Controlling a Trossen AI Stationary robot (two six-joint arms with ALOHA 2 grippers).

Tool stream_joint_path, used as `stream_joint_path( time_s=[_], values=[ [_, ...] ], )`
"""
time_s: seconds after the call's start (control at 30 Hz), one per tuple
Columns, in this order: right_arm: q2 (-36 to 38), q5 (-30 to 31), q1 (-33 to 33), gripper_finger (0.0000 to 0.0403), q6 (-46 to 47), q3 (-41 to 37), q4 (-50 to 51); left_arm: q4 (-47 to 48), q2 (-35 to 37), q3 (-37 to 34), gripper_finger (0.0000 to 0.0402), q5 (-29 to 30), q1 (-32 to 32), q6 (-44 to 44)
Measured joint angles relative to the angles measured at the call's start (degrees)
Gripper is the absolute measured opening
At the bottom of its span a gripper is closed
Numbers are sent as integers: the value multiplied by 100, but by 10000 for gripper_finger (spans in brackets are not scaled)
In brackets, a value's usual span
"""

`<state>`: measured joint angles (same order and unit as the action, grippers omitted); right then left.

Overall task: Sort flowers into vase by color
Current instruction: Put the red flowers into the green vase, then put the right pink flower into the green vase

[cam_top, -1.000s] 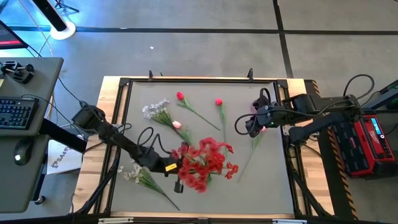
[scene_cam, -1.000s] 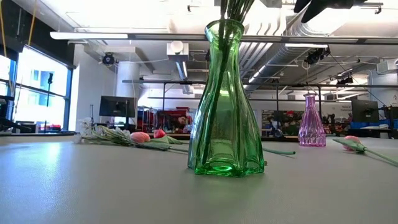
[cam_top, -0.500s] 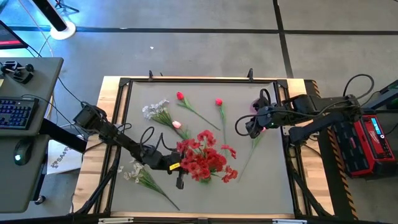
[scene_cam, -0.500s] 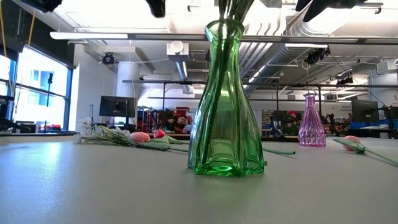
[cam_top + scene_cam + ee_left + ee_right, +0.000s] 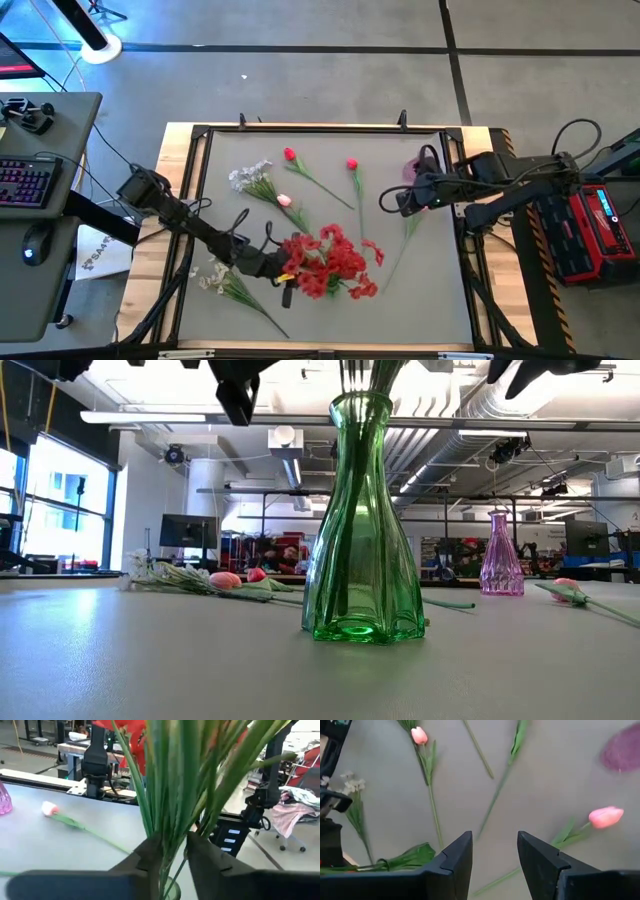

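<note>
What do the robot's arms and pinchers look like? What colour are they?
Both arms are dark, nearly black, made of thin jointed links with loops of black cable along them. The left gripper has a yellow patch near its tip. The right gripper has two chunky black fingers with flat angled ends.

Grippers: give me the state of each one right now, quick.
Left gripper: fingers parted around the green stems of the red flowers standing in the green vase; firm grip cannot be told.
Right gripper: open, empty, above the pink flower.
</note>
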<state>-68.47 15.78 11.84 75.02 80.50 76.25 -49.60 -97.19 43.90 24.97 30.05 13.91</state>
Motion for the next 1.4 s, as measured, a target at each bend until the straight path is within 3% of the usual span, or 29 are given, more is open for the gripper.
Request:
stream_joint_path(
  time_s=[0.13, 0.27, 0.47, 0.63, 0.97, 1.27, 1.4],
  values=[
    [-2, -166, 61, 145, 110, 1, -10, 254, 215, 7, 142, -61, 54, -32],
    [-2, -282, 181, 156, 261, 1, 73, 1284, 696, 7, 178, -214, 126, -90],
    [-2, -137, 422, 216, 586, -1, 254, 3152, 1751, 7, 193, -221, 157, 404],
    [-3, 255, 574, 261, 1031, -1, 357, 4004, 2629, 7, 193, -185, 119, 623],
    [-286, 360, 743, 270, 1799, 1, 959, 5926, 4316, 13, 194, 1458, -164, 2246],
    [-1131, -303, 719, 270, 1636, -1, 568, 7827, 4406, 13, 194, 1470, -693, 3722],
    [-1547, -861, 706, 270, 1545, -1, 723, 8264, 4309, 9, 194, 1273, -898, 3897]
  ],
)
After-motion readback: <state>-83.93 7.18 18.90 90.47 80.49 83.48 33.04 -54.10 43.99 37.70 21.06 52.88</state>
